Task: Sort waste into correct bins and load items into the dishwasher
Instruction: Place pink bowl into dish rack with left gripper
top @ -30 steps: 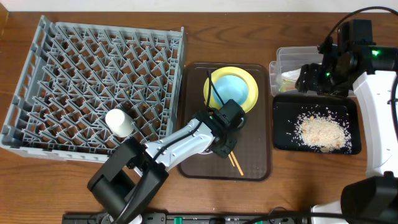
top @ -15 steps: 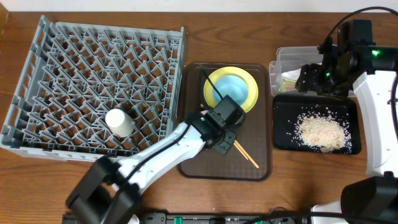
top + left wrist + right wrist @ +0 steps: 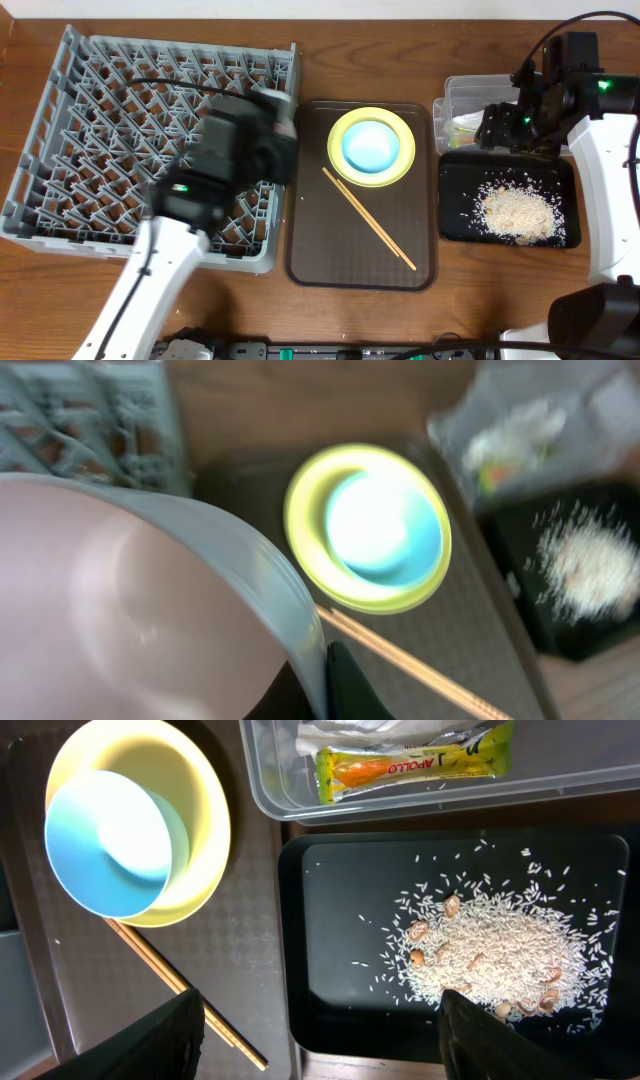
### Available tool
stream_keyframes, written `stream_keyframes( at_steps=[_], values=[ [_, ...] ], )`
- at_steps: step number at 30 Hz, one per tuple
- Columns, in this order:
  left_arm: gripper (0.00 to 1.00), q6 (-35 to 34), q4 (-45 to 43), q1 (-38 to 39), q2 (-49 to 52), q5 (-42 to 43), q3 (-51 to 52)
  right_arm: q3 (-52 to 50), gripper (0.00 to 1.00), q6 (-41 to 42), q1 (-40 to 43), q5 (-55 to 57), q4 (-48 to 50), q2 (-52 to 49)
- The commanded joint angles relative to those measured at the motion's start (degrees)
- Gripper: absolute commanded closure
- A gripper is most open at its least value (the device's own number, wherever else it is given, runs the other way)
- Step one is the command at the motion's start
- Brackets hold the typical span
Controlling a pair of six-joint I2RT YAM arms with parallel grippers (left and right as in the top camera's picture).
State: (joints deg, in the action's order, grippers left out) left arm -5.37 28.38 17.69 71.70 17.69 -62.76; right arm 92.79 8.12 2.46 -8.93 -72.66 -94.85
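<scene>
Dish rack (image 3: 90,130): large square grey plastic grid of upright pegs, far left of the wooden desk (image 3: 380,60); the left arm (image 3: 215,165), motion-blurred in the overhead view, lies across its right-hand part. Left end effector (image 3: 328,682): only its own wrist view shows it clamped on the rim of the pinkish-white cup (image 3: 120,630), which is smooth and glossy and fills the lower left of that view with a rack corner behind; overhead the cup cannot be made out in the blur. Serving tray (image 3: 315,240): dark brown, finely textured rectangle just right of the rack, carrying the round yellow plate (image 3: 404,168) with the light blue bowl (image 3: 370,146) nested in it, and thin wooden chopsticks (image 3: 368,218) lying diagonally below them. Clear tub (image 3: 460,95): transparent plastic, upper right; the right wrist view best shows the green-and-orange sachet (image 3: 415,765) inside, beside a crumpled white napkin (image 3: 340,732) mostly cut off at the frame edge. Black tray (image 3: 455,215): shallow, matte, just beside the tub, holding a heap of beige rice-like crumbs (image 3: 515,210). Right end effector (image 3: 322,1015): fingers spread apart, nothing between them, above the black tray
</scene>
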Motion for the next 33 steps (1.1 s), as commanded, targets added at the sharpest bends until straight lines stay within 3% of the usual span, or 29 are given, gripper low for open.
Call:
stream_keyframes(
  at_steps=[1,7,12,18,26,27,28,31,33],
  values=[
    [0.92,1.8,-1.6,-10.7,0.9,19.5,-1.1,0.9,0.27,0.6,0.2,0.5,-0.2,0.5],
    [0.92,1.9,-6.0,-24.9,6.3,41.8,-1.1,0.9,0.27,0.6,0.2,0.5,-0.3,0.5],
    [0.92,1.3,-9.3,-32.0,13.5,56.5,-1.1,0.9,0.27,0.6,0.2,0.5,-0.3,0.5],
    [0.92,-1.5,-13.0,-37.2,21.8,63.4,-1.1,0.9,0.27,0.6,0.2,0.5,-0.5,0.4],
    [0.91,-2.2,-13.9,-43.1,27.7,63.3,-1.0,0.9,0.27,0.6,0.2,0.5,-0.7,0.5],
    [0.83,-2.2,-13.7,-43.7,28.0,62.2,-0.9,0.9,0.28,0.6,0.2,0.5,-0.7,0.5],
    [0.83,-2.2,-13.3,-44.4,28.2,61.0,-0.9,0.9,0.27,0.6,0.2,0.5,-0.7,0.5],
    [0.42,-2.2,-11.3,-46.2,28.2,57.1,-0.9,0.9,0.28,0.6,0.2,0.5,-0.9,0.5],
    [0.29,-2.2,-10.6,-47.4,28.2,55.1,-0.9,0.9,0.27,0.6,0.2,0.5,-0.9,0.5]
  ],
)
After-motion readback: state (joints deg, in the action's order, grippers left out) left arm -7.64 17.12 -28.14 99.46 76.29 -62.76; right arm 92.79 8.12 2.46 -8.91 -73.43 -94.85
